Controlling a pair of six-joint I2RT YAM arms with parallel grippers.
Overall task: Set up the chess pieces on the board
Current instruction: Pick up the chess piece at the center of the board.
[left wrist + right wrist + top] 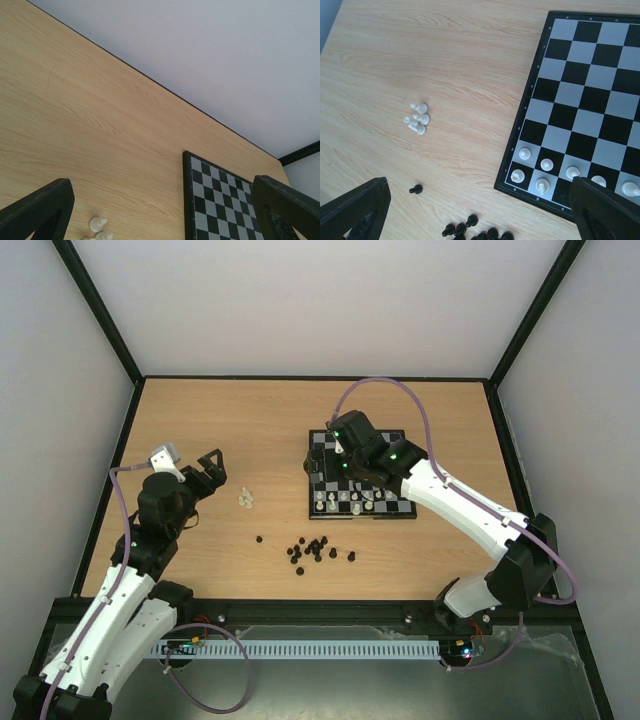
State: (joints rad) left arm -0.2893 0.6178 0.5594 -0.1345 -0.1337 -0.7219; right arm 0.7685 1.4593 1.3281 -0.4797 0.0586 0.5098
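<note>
Tabletop (230, 420): light wood | walls (300, 300): pale grey | both arms' jaws: wide apart, empty

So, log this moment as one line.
left hand open | right hand open over chessboard | white pieces partly placed | white cluster on table

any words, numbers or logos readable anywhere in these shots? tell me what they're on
No text can be read in any view.
board: tiny pale marks along its dark border, seen from the right wrist, possibly square labels, too small to read.
Nothing else in view shows writing, a brand or a sign.
</note>
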